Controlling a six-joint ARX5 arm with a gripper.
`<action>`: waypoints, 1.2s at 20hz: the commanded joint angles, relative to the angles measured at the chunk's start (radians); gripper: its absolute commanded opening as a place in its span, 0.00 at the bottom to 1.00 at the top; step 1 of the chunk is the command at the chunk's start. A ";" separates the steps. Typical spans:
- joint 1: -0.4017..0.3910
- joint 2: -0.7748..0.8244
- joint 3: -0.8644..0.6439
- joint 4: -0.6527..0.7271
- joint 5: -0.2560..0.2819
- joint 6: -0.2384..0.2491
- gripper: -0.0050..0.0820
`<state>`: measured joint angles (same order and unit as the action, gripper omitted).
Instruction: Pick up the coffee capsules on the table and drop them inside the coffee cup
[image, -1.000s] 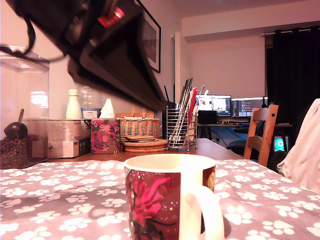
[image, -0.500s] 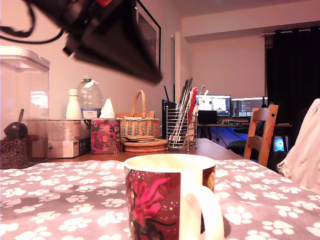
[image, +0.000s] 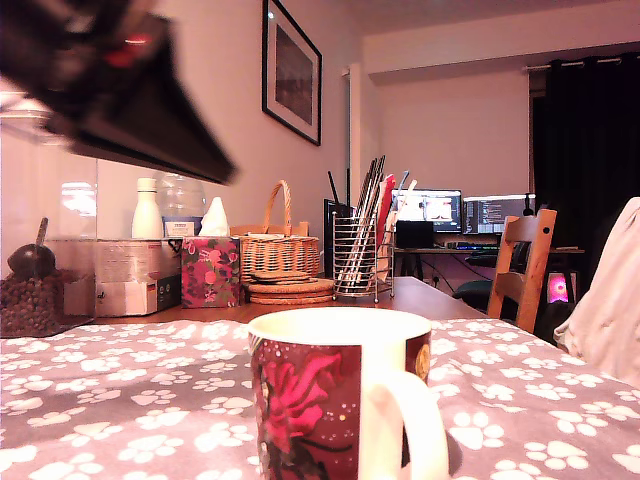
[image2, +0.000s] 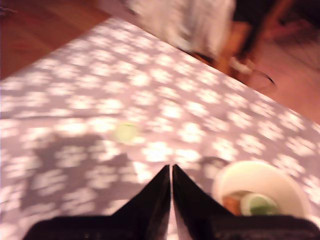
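From where I stand the arm hangs high over the table (image: 120, 400), a dark blurred bulk at the exterior view's upper left, well above the cup (image: 340, 395) that sits close to the camera on the paw-print cloth. Looking down through the wrist view, the gripper (image2: 171, 170) has its two black fingers pressed together to a thin seam, with nothing between them. The cup (image2: 260, 192) lies just beside the fingertips in that view, and inside it I can make out something orange-brown and a pale greenish disc, which I take to be capsules already dropped in, though the blur makes that unsure. Out on the cloth, apart from the cup and beyond the fingertips, sits a small pale round spot (image2: 125, 132); I judge it to be a capsule seen end-on by its flat rim, but it is too soft to be certain. So the step in hand looks like the gap between a drop and the next pick: empty jaws, arm up and travelling. The next move, as I read it, calls for spreading the fingers, bringing them over that small round thing and lowering them straight down to straddle it. It is tiny and lies on soft cloth, so a poorly centred approach could nudge it aside or pinch the fabric instead.
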<state>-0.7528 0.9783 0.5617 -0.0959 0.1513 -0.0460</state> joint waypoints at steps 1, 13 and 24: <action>0.027 -0.043 -0.045 0.011 0.002 0.001 0.03; 0.325 -0.345 -0.225 0.047 -0.002 -0.031 0.03; 0.550 -0.636 -0.375 0.019 -0.003 -0.087 0.03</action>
<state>-0.2111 0.3611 0.2092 -0.0761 0.1482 -0.1280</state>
